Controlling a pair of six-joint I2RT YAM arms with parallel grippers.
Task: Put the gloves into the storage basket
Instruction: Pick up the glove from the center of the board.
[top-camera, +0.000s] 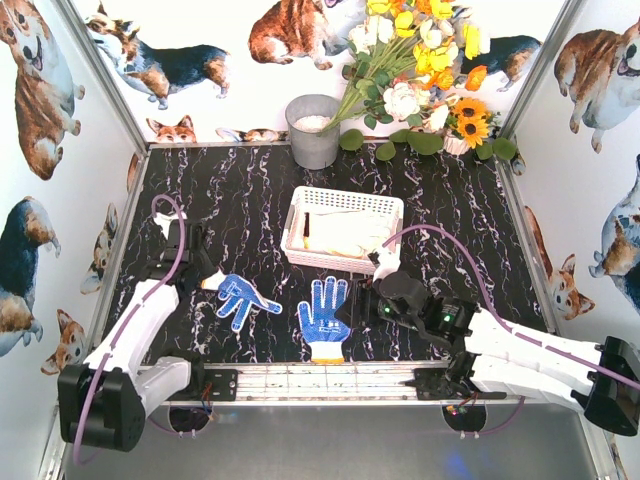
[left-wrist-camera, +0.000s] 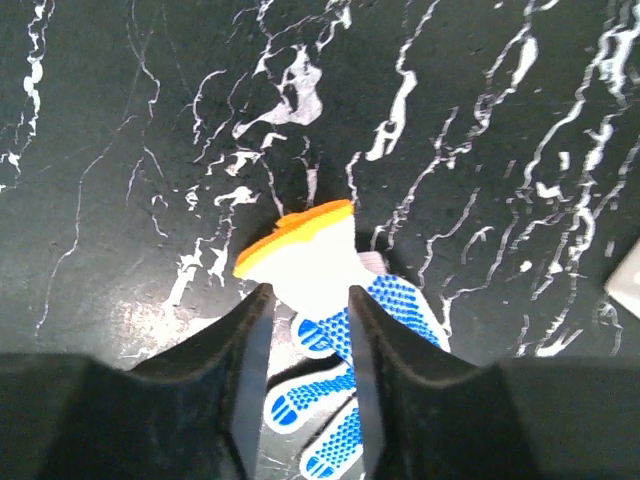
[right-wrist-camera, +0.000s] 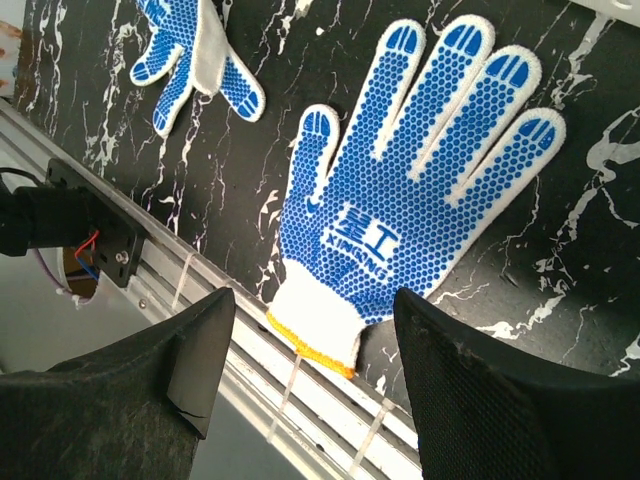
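Two blue-dotted gloves lie on the black marble table, in front of the white storage basket (top-camera: 350, 195). The left glove (top-camera: 243, 300) has its orange-edged cuff below my left gripper's (top-camera: 205, 273) open jaws. In the left wrist view both fingers (left-wrist-camera: 250, 345) stand apart above the white wrist part of this glove (left-wrist-camera: 310, 255), and its fingers are bunched below. The right glove (top-camera: 323, 318) lies flat, dots up. My right gripper (right-wrist-camera: 315, 300) hovers open over its cuff (right-wrist-camera: 320, 325), jaws wide apart and touching nothing. More cream gloves (top-camera: 345, 232) lie inside the basket.
A grey metal bucket (top-camera: 313, 130) and a bunch of flowers (top-camera: 420, 70) stand at the back. An aluminium rail (top-camera: 330, 380) runs along the near table edge, just below the right glove's cuff. Corgi-print walls close in on both sides.
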